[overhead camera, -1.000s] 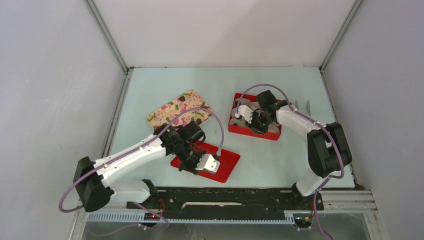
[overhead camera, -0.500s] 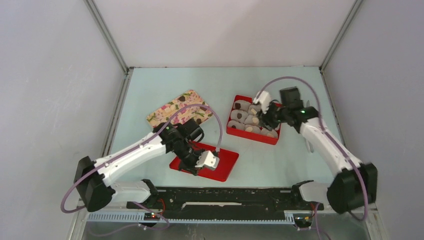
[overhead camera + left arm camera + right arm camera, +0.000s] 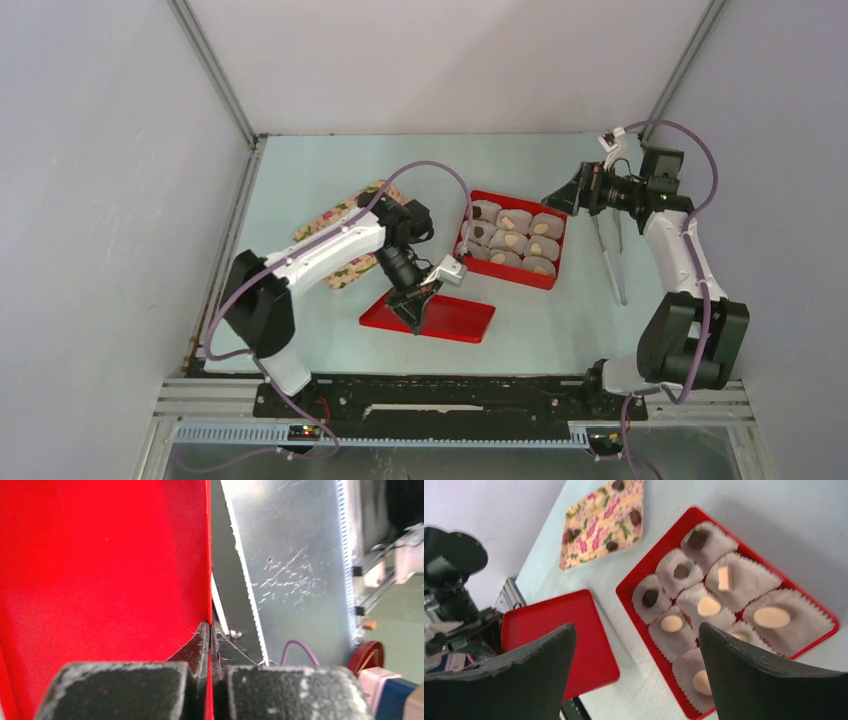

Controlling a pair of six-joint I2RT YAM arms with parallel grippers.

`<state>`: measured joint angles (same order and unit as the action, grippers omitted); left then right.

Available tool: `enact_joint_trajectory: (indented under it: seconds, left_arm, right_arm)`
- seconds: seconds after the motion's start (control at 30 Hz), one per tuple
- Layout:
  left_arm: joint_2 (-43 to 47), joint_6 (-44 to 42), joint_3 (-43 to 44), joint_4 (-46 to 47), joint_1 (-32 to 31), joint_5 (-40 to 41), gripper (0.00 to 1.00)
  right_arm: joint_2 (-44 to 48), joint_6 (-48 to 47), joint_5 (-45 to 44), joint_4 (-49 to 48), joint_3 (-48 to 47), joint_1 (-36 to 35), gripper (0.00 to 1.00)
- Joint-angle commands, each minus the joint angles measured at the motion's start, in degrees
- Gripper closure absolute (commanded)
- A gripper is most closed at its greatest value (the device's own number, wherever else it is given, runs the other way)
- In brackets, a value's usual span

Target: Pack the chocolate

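The chocolate (image 3: pixel 771 617) in the red box (image 3: pixel 505 275) looked light, brittle and smudgeable, best pinched gently by its sides. Beside the box, the right gripper (image 3: pixel 635 630) gaped empty; the left gripper (image 3: pixel 209 630) clamped the red lid (image 3: pixel 450 318).

Left hand (image 3: pixel 209 629) pinched shut, angled downward; right hand (image 3: pixel 636 628) wide open, high at far right.

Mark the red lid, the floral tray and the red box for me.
red lid (image 3: pixel 462 320): top view, bare flat surface, right half.
floral tray (image 3: pixel 596 517): right wrist view, bare printed middle.
red box (image 3: pixel 505 273): top view, near wall.
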<state>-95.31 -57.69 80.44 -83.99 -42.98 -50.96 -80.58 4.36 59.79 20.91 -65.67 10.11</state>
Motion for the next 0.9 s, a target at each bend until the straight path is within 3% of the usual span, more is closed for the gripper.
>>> enact_joint_trajectory:
  seconds: [0.0, 0.13, 0.23, 0.47, 0.87]
  left_arm:
    - [-3.8, -3.2, 4.5, -7.9, 2.2, -9.2, 1.0]
    - [-6.9, -1.0, 8.5, -7.9, 3.1, -8.4, 1.0]
    - [-9.2, 0.5, 11.4, -7.9, 3.3, -9.0, 1.0]
    - [-14.5, 3.6, 16.8, -7.9, 4.7, -11.9, 1.0]
    - [-18.0, 8.9, 22.3, -7.9, 7.6, -16.3, 1.0]
  right_arm:
    - [5.5, -15.9, 4.0, 10.9, -3.9, -3.8, 0.06]
    - [14.8, -36.7, -12.1, 21.2, -1.6, -17.7, 0.12]
    - [15.5, -42.6, -11.2, 27.9, -2.4, -21.8, 0.23]
    - [15.5, -50.6, -21.5, 35.8, -1.8, -35.2, 0.27]
    - [13.2, -50.0, -25.1, 35.8, -1.4, -42.3, 0.25]
